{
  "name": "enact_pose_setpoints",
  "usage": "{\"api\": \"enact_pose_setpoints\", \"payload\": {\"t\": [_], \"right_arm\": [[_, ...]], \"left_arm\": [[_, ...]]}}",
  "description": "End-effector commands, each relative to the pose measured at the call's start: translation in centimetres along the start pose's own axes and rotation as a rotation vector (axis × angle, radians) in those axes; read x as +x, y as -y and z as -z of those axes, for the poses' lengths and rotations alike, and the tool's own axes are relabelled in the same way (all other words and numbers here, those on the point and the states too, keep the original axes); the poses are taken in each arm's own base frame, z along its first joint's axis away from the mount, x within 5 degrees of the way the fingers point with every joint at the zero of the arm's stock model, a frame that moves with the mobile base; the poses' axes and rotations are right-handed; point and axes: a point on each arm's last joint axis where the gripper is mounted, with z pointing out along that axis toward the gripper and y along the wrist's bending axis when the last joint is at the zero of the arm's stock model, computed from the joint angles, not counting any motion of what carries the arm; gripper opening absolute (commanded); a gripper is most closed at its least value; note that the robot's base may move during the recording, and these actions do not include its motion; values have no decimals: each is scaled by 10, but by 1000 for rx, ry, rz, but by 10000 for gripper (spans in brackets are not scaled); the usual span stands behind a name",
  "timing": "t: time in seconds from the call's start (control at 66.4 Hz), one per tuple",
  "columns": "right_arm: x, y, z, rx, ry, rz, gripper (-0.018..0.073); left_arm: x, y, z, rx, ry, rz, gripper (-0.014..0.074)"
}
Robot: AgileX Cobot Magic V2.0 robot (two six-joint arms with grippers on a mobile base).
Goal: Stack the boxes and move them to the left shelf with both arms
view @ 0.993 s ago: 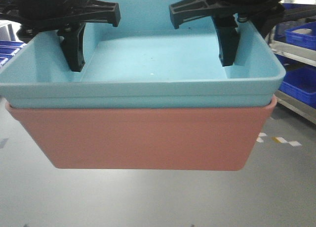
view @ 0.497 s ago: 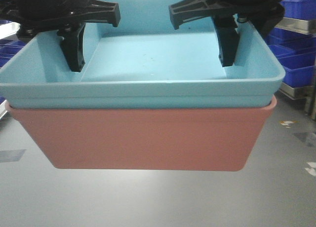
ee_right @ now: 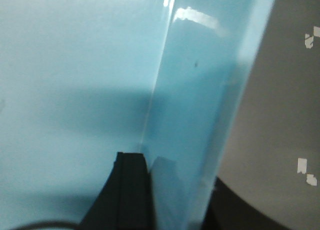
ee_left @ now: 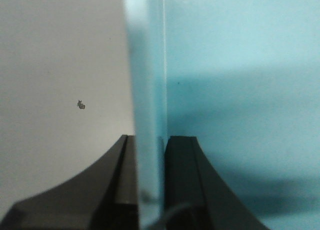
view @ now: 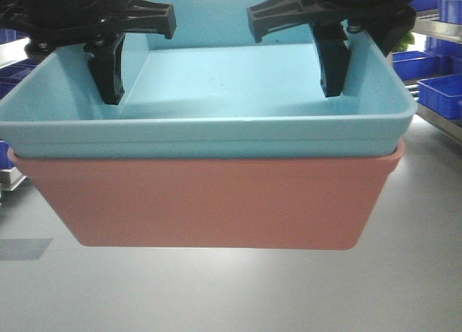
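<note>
Gripping blue box (view: 216,123), nested in pink box (view: 216,202), by side walls with left fingers (ee_left: 182,180) and right fingers (ee_right: 129,190). Keep level; move in step, spacing fixed.

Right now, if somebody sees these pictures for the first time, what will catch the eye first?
A light sky-blue open-top plastic bin fills the middle of the front view, nested inside a salmon-pink plastic bin of like size, both hanging above the grey floor. The black left pincer clamps the blue bin's left wall and the black right pincer its right wall.
</note>
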Motion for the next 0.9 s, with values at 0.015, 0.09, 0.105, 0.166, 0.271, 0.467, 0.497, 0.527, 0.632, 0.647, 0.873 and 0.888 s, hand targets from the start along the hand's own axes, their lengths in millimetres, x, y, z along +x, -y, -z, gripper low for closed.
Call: {"api": "enact_pose_setpoints", "payload": {"t": [0.015,0.09,0.105,0.166,0.271,0.467,0.497,0.527,0.632,0.647,0.873,0.888], "right_arm": [[-20,-18,34,-224,209,-15,56],[-20,-18,34,-224,209,-15,56],[-20,-18,34,-224,209,-15,56],[-20,-18,34,-224,209,-15,56],[-20,-18,34,-224,209,-15,56],[-20,-18,34,-224,209,-15,56],[-20,-18,34,-224,209,-15,56],[-20,-18,34,-224,209,-15,56],[-20,-18,34,-224,209,-15,56],[-20,-18,34,-224,209,-15,56],[-19,-18,34,-223,208,-15,56],[-19,-18,34,-223,208,-15,56]], "left_arm": [[-19,26,31,222,200,47,-10],[-19,26,31,222,200,47,-10],[-19,26,31,222,200,47,-10],[-19,26,31,222,200,47,-10],[-19,26,31,222,200,47,-10],[-19,26,31,222,200,47,-10],[-19,26,31,222,200,47,-10],[-19,26,31,222,200,47,-10],[-19,26,31,222,200,47,-10],[-19,26,31,222,200,47,-10],[-19,26,31,222,200,47,-10],[-19,26,31,222,200,47,-10]]}}
